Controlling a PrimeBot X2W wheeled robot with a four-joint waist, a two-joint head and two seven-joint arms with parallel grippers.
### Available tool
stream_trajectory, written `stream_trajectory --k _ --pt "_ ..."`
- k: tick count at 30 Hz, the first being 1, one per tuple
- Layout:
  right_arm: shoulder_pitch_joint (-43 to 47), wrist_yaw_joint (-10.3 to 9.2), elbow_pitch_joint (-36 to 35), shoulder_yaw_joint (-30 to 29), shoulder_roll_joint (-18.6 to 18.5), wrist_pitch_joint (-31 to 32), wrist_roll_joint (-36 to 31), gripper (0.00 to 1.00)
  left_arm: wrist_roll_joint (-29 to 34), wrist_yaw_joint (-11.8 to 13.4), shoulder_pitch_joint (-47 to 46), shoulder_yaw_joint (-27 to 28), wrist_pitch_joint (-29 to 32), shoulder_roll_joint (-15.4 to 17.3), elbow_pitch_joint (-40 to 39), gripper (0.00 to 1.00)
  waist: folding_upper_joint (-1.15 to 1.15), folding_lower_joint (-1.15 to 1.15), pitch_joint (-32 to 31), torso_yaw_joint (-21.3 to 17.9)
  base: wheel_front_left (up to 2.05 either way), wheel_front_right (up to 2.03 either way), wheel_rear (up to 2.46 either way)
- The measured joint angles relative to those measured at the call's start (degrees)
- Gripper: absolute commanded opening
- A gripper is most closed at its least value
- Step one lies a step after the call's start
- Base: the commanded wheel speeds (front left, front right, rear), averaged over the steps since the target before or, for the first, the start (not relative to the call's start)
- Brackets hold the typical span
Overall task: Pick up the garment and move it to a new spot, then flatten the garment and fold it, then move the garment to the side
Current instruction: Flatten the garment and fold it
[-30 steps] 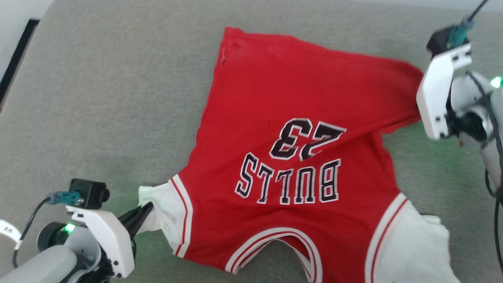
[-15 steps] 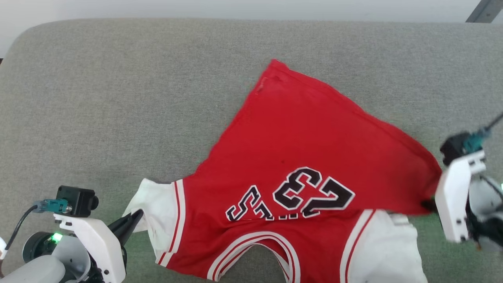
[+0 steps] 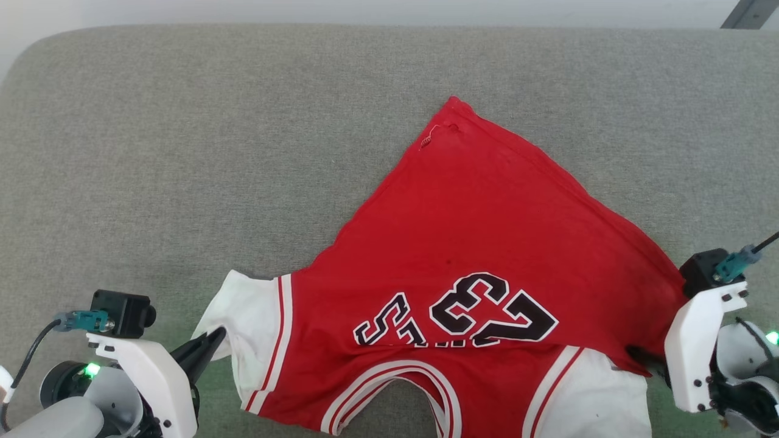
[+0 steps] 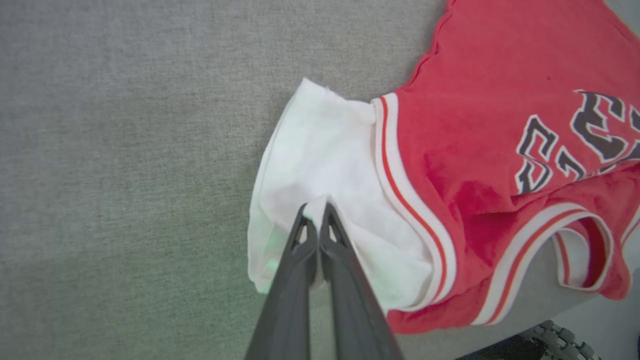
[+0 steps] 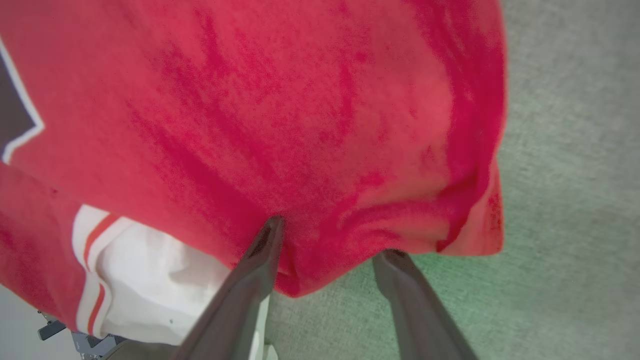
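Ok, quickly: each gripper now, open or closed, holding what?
Left gripper: closed on the white sleeve of the garment.
Right gripper: open, at the red hem.

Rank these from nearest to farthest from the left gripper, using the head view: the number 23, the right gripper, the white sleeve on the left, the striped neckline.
1. white sleeve: at the left, pinched in the left gripper.
2. striped neckline: bottom centre.
3. number 23: right of centre.
4. right gripper: far right, at the shirt's red edge.

Bright, even light; faint shadows; wrist views soft.
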Motion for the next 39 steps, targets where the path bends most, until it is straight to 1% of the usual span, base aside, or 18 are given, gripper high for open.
stream_trajectory --k 4,8,11,14,16,20,23,25,28,35,39 --pt "0.51 -0.02 -5.42 -1.68 -0.53 1.19 -0.49 1.00 0.09 -0.01 0.19 -0.19 -0.07 -0.01 0.15 0.00 0.00 0.00 -0.52 -0.09 0.00 0.00 0.00" --pt "0.58 -0.03 -13.51 -5.01 -0.10 1.60 -1.03 1.00 0.14 -0.10 0.73 -0.45 -0.07 -0.02 0.07 0.00 0.00 0.00 -0.94 0.08 0.00 0.00 0.00" --pt "0.15 -0.03 -18.86 -5.58 0.31 1.49 -1.82 1.00 0.49 -0.24 0.70 -0.64 0.01 -0.35 -0.12 0.00 0.00 0.00 -1.05 0.69 0.00 0.00 0.00" --pt "-3.19 -0.03 -21.30 -4.94 0.73 -1.34 -3.60 1.00 1.21 -0.37 0.30 -0.88 0.29 -0.76 -0.23 0.00 0.00 0.00 -0.89 1.59 0.00 0.00 0.00" --pt "-6.44 -0.03 -20.45 -3.09 0.46 -3.93 -4.88 1.00 1.66 -0.60 -0.46 -1.07 0.60 -1.52 -0.27 0.00 0.00 0.00 -0.65 2.41 0.00 0.00 0.00" --pt "-13.95 -0.03 -14.15 1.78 -0.23 -9.79 -5.66 1.00 2.67 -1.55 -2.15 -1.68 1.55 -2.94 0.05 0.00 0.00 0.00 -0.02 4.52 0.00 0.00 0.00" --pt "-20.21 -0.03 -6.16 4.81 -0.66 -13.04 -5.58 1.00 3.41 -2.57 -4.00 -2.27 2.46 -4.61 0.87 0.00 0.00 0.00 0.51 6.61 0.00 0.00 0.00" --pt "-24.32 -0.07 -0.70 7.86 -1.83 -14.00 -5.35 1.00 4.05 -3.20 -5.26 -2.68 3.00 -5.94 1.48 0.00 0.00 0.00 0.89 8.15 0.00 0.00 0.00" --pt "-30.83 -0.07 7.73 11.80 -2.66 -15.39 -4.54 1.00 5.31 -4.39 -6.92 -3.41 3.58 -8.02 2.57 0.00 0.00 0.00 1.59 10.60 0.00 0.00 0.00" --pt "-43.56 -0.08 25.83 19.73 -4.05 -16.02 -3.39 1.00 6.76 -7.53 -10.90 -4.75 4.64 -13.32 6.03 0.00 0.00 0.00 3.88 16.39 0.00 0.00 0.00" --pt "-48.46 -0.08 34.48 23.72 -4.55 -13.80 -1.91 1.00 7.36 -9.13 -12.49 -5.43 4.64 -15.95 7.72 0.00 0.00 0.00 5.44 19.42 0.00 0.00 0.00"
